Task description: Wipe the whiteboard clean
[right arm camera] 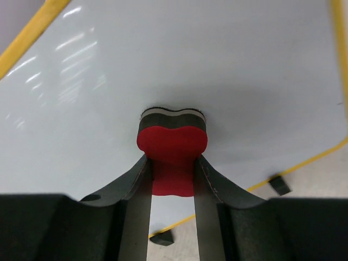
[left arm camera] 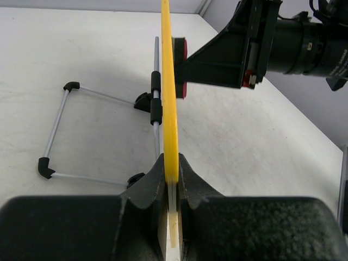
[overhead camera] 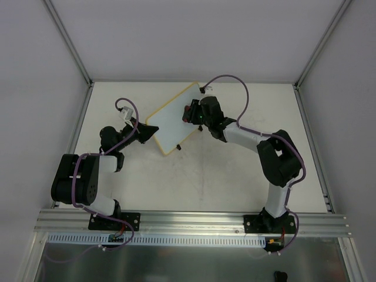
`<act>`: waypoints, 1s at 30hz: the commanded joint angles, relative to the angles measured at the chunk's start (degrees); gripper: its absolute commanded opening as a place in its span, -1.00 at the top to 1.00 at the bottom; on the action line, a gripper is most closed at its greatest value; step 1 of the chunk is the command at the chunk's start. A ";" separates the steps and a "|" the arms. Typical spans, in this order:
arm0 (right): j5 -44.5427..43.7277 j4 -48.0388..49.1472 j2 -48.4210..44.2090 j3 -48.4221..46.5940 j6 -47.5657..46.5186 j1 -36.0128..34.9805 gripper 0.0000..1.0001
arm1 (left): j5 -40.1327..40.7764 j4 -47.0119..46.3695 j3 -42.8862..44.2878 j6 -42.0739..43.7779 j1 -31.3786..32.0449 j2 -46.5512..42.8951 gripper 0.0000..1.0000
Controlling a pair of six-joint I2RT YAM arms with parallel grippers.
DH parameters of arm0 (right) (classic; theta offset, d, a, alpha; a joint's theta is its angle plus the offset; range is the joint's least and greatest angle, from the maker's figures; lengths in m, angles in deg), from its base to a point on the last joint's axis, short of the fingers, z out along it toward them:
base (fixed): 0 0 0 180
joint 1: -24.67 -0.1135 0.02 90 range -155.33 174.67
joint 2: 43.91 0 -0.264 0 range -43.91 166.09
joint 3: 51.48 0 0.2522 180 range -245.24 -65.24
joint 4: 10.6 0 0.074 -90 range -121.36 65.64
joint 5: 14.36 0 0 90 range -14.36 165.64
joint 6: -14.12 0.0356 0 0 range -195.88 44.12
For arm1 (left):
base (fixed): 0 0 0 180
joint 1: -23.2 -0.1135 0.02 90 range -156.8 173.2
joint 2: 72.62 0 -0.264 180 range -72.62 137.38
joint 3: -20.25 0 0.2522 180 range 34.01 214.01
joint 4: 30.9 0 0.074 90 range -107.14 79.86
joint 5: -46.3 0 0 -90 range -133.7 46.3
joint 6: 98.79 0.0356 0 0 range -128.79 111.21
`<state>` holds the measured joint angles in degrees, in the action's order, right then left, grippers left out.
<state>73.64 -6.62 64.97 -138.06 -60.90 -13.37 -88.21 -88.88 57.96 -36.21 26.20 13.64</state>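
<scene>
Red foam eraser (right arm camera: 172, 140) is pinched in the narrow jaws of the right gripper (right arm camera: 172, 163), its felt face flat against the whiteboard (overhead camera: 174, 119), which is held over the far middle of the table (overhead camera: 223, 170), its yellow edge clamped in the left gripper (left arm camera: 171, 163). Effective wiping should need even, square pressure in overlapping strokes while the left clamp resists twisting.

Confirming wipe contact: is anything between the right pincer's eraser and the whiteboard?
Nothing visible. The red eraser held in the right pincer sits directly against the whiteboard, whose edge the left pincer clamps.
</scene>
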 commanded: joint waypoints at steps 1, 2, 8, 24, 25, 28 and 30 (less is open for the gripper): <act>-3.88 3.62 -8.39 2.48 -2.84 2.53 1.00 | -8.93 -3.84 0.40 -2.20 2.00 -1.00 1.00; -4.24 3.62 -9.99 3.55 -3.55 3.06 0.99 | -8.84 -3.75 0.40 -2.20 2.00 -1.09 1.00; -6.16 -1.11 -20.97 10.40 -8.73 4.73 1.00 | -8.58 -3.23 0.67 -2.11 2.00 -0.65 1.00; -9.25 -12.37 -30.92 33.96 0.84 5.17 1.00 | -8.05 -2.79 1.02 -2.46 2.00 -0.13 0.97; -8.99 -12.98 -31.44 34.58 0.84 5.08 1.00 | -8.05 -2.70 1.10 -2.46 2.00 -0.13 0.94; -10.65 -17.45 -31.71 33.71 -0.47 3.77 1.00 | -7.96 -2.61 1.10 -2.46 2.00 -0.13 0.92; -11.97 -24.37 -30.23 30.56 -2.41 2.80 1.00 | -7.96 -2.52 1.10 -2.46 2.00 -0.13 0.90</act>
<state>64.96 -24.22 36.16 -103.32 -61.88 -9.07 -91.22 -88.36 57.96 -37.59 27.01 13.64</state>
